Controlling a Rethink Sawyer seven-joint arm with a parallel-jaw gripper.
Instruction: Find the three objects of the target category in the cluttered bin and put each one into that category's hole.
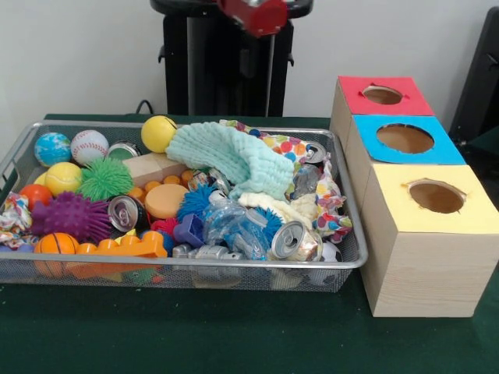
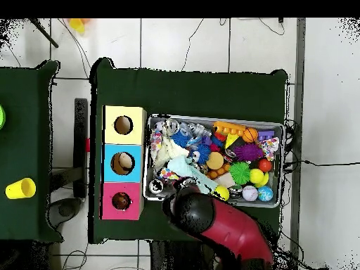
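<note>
A silver wire-mesh bin (image 1: pixel 355 249) sits on the green-covered desk (image 1: pixel 195 335), crammed with toys, cloths and cans. Just beside its right end in the front view stand three pale wooden boxes in a row, each with a round hole in its coloured top: the red-topped box (image 1: pixel 383 95), the blue-topped box (image 1: pixel 405 139) and the yellow-topped box (image 1: pixel 433 196). Inside the bin, a mint-green knitted cloth (image 1: pixel 234 160) lies across the middle toward the far edge, a crushed silver drink can (image 1: pixel 292 240) lies by the near right corner, another silver can (image 1: pixel 123 213) lies left of centre, and a purple spiky rubber ball (image 1: pixel 72 216), a green spiky ball (image 1: pixel 104 180), a yellow smooth ball (image 1: pixel 158 133) and a white baseball (image 1: pixel 89 146) crowd the left half. The front view shows only a red piece of the robot arm (image 1: pixel 257 15) at the top edge. The overhead view shows more: the red and black arm (image 2: pixel 218 223) reaches over the bin's edge nearest the robot, covering what lies beneath it, and something pale lies inside the blue box's hole. The fingers are hidden under the arm, so I cannot tell how far open they are or whether they hold anything.
</note>
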